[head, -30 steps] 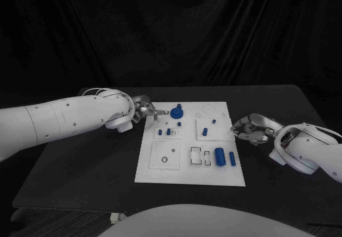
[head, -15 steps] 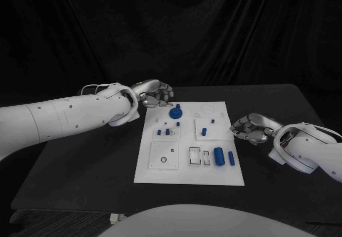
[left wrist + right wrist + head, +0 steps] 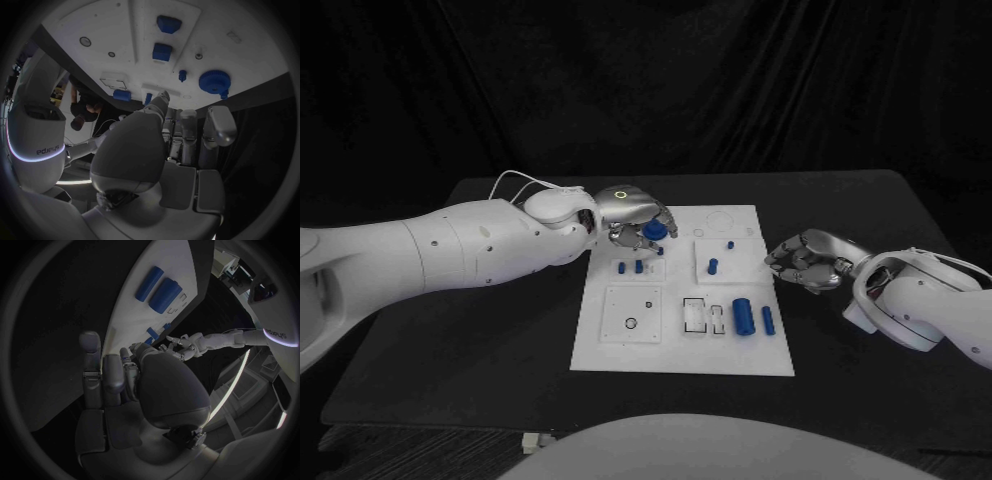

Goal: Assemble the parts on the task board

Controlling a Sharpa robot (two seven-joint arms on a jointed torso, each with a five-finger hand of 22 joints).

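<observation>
hovering over blue gear (image 3: 653, 231), left hand (image 3: 635, 210) spread, empty; right hand (image 3: 808, 261) curled, empty.

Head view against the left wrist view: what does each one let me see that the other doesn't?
From the head view alone: the whole task board, the right hand curled beside the board's edge, and two blue cylinders lying side by side near that hand.

From the left wrist view alone: the palm side of the left hand's fingers close up, held apart, hovering short of the board with nothing in them.

Both show the left hand near the blue gear, and the small blue pegs on the board.
</observation>
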